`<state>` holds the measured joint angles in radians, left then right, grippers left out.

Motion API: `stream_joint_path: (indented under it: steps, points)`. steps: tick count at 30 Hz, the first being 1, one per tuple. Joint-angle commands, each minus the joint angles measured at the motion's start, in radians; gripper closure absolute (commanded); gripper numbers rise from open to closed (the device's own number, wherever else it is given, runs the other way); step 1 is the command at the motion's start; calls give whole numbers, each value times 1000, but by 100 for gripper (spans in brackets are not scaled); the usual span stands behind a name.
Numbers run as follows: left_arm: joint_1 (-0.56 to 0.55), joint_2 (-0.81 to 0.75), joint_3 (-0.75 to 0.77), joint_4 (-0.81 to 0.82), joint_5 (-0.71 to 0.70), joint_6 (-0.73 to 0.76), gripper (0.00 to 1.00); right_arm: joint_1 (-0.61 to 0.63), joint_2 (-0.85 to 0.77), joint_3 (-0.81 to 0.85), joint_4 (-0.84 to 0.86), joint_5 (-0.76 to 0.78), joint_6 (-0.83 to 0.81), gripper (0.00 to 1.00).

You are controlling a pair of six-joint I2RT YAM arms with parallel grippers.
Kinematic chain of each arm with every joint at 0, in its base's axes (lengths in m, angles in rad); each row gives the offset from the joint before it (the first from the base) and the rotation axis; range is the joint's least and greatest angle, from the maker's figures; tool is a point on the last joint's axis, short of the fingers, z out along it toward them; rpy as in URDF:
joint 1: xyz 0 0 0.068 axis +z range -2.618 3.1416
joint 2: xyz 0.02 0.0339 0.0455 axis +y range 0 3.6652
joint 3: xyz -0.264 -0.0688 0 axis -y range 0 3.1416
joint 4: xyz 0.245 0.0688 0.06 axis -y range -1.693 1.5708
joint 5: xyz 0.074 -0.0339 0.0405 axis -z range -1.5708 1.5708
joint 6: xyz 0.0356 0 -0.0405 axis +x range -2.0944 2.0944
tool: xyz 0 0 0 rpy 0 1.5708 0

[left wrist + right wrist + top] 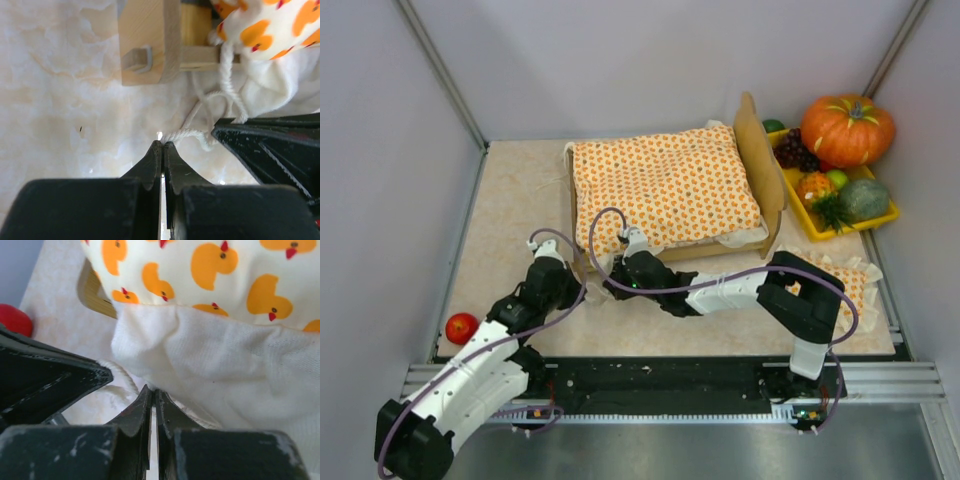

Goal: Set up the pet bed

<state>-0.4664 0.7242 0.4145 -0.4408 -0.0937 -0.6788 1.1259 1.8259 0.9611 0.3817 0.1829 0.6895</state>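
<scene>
The pet bed (767,180) is a light-wood frame with its tall headboard at the right. The orange-dotted bedspread (665,190) lies over it. My left gripper (563,272) is at the bed's near-left corner. In the left wrist view it (163,143) is shut on a white tie cord (186,132) below the wooden corner post (149,42). My right gripper (618,266) is close beside it. In the right wrist view it (151,390) is shut at the bedspread's white hem (210,365), where a cord (120,375) runs in. The dotted pillow (845,282) lies under the right arm.
A red apple (461,327) sits near the table's front left edge. A yellow tray (820,225) of fruit and an orange pumpkin (847,128) stand at the back right. Grey walls close in both sides. The two grippers nearly touch.
</scene>
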Motion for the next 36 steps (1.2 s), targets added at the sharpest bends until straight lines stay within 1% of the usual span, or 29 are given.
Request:
stream_joint_path:
  steps: [1,5,6,11,14,15,17,22,23,30,33,35,36]
  points:
    - [0,-11,40,83,-28,27,100,9,-73,-10,48,-46,25,100]
    - [0,59,35,145,12,42,100,9,-83,-30,49,-71,42,100]
    - [0,73,29,186,23,47,100,12,-86,-35,51,-77,42,100]
    - [0,155,18,287,84,51,100,17,-99,-59,69,-95,56,100]
    - [0,193,14,358,89,53,100,20,-109,-71,86,-103,59,100]
    - [2,202,14,373,130,59,100,21,-109,-73,91,-105,61,100]
    - [0,236,17,414,144,65,100,21,-111,-74,98,-120,61,100]
    - [0,310,35,433,206,94,100,26,-105,-75,117,-152,53,100]
    - [0,323,35,465,213,104,100,26,-103,-71,114,-163,51,100]
    - [0,337,9,591,339,146,100,26,-82,-67,91,-174,62,100]
    - [0,350,6,628,419,173,100,26,-76,-50,45,-149,65,97]
    - [0,368,1,643,474,189,100,26,-76,-45,33,-140,64,91]
    - [0,376,1,646,488,193,100,26,-76,-47,34,-140,64,90]
